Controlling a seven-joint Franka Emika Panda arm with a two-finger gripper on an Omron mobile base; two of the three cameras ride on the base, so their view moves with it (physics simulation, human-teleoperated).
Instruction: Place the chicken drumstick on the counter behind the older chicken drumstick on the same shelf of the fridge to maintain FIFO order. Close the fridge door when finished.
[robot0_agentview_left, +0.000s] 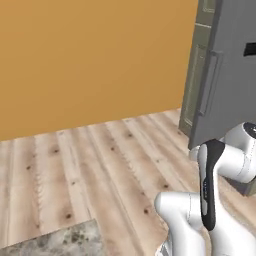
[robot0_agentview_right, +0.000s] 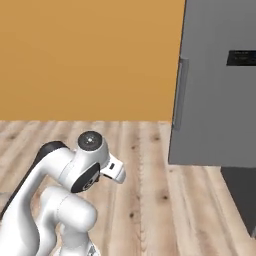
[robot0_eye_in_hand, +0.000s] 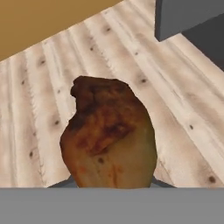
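Gripping one chicken drumstick (robot0_eye_in_hand: 109, 135), apparently; one fridge door (robot0_agentview_right: 215, 90) ajar.

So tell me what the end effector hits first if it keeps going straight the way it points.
The end effector, shut on the chicken drumstick, points down at the wooden floor; that would likely come first, left of the fridge door's lower corner, though depth is unclear.

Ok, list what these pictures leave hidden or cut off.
- Gripper fingertips: hand view, covered by the chicken drumstick they hold.
- Fridge inside, its shelf and the older drumstick: both base views, screened by the open fridge door.
- Counter: left base view, one corner, cut by the bottom edge.
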